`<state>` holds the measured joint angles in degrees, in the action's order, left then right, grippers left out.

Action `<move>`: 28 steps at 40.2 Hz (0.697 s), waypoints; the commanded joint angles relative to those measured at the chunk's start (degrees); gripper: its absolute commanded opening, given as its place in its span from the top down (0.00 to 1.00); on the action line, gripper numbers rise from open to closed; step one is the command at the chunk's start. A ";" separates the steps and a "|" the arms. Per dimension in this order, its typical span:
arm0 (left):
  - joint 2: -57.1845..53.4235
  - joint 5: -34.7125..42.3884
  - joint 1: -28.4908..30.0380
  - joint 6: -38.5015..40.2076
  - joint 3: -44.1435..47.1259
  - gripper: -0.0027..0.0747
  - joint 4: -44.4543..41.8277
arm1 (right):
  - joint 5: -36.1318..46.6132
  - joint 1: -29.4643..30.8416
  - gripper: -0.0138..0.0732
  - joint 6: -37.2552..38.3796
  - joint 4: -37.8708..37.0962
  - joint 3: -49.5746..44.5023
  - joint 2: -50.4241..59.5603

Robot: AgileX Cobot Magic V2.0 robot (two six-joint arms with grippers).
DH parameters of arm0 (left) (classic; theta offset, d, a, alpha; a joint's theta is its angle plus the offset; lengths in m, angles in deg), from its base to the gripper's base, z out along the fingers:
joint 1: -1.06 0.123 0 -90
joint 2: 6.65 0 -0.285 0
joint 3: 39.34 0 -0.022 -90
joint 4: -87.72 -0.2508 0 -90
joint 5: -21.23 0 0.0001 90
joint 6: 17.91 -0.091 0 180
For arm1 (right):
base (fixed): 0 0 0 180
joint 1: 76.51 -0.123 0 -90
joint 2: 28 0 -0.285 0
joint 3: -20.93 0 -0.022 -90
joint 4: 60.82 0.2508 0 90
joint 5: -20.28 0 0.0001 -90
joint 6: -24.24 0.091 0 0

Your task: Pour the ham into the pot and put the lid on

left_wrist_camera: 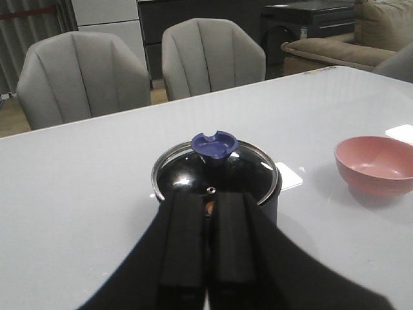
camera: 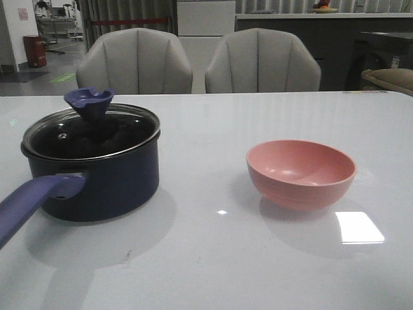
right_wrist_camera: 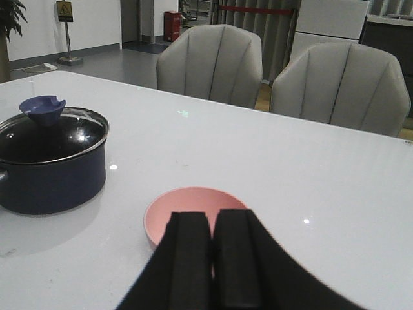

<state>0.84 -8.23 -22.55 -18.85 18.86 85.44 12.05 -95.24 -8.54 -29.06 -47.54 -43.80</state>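
Pot (camera: 97, 184) sits on the left of the white table (camera: 213, 258), lid (camera: 90, 132) seated flat on its rim, blue funnel knob (camera: 89, 103) on top. Long blue-purple handle (camera: 35, 200) points toward the near left edge and is cut off by the frame in the front view.

Ham: mostly hidden. Front view shows only dark glass with reflections, nothing readable inside. In the left wrist view a small orange speck (left_wrist_camera: 210, 206) shows through the glass just above the fingers, likely one ham piece; the rest can't be made out.

Pink bowl (camera: 301, 173) stands upright to the right of the pot, well apart from it. Inside looks bare in the front view; in the right wrist view its near part is blocked by the fingers.

Left gripper (left_wrist_camera: 205, 258) is above the table on the near side of the pot, fingers pressed together, nothing between them. Right gripper (right_wrist_camera: 211, 265) is near the bowl's close edge, fingers together, holding nothing. Neither arm appears in the front view.

Two grey chairs (camera: 200, 61) behind the table.
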 commanded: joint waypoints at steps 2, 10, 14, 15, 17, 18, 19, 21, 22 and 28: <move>-0.97 5.15 -0.32 -0.02 -0.60 0.82 0.12 | 4.00 -0.03 0.66 -0.34 0.35 1.61 -0.50; -0.97 10.92 2.74 -0.02 3.51 0.82 0.36 | 4.00 -0.03 0.66 -0.34 0.35 1.61 -0.50; -0.97 15.66 7.36 -0.02 6.36 0.82 2.28 | 4.00 -0.03 0.66 -0.34 0.35 1.61 -0.50; -0.97 16.84 8.30 -0.02 7.22 0.82 2.28 | 4.00 -0.03 0.66 -0.34 0.35 1.61 -0.50; -0.97 18.59 10.41 -0.02 8.84 0.82 2.79 | 4.00 -0.03 0.66 -0.34 0.35 1.61 -0.50; -0.97 19.24 11.54 -0.02 9.77 0.82 2.79 | 4.00 -0.03 0.66 -0.34 0.35 1.61 -0.50; -0.97 20.32 12.61 -0.02 10.71 0.82 2.91 | 4.00 -0.03 0.66 -0.34 0.35 1.61 -0.50; -0.97 21.94 14.21 -0.02 12.39 0.82 2.91 | 4.00 -0.03 0.66 -0.34 0.35 1.61 -0.50; -0.97 22.72 14.98 -0.02 13.32 0.82 2.91 | 4.00 -0.03 0.66 -0.34 0.35 1.61 -0.50; -0.97 28.92 16.65 0.94 17.68 0.82 2.91 | 4.00 -0.03 0.66 -0.34 0.35 1.61 -0.50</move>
<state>0.84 11.82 -6.56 -18.85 36.10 87.72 12.05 -95.24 -8.54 -29.06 -47.54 -43.80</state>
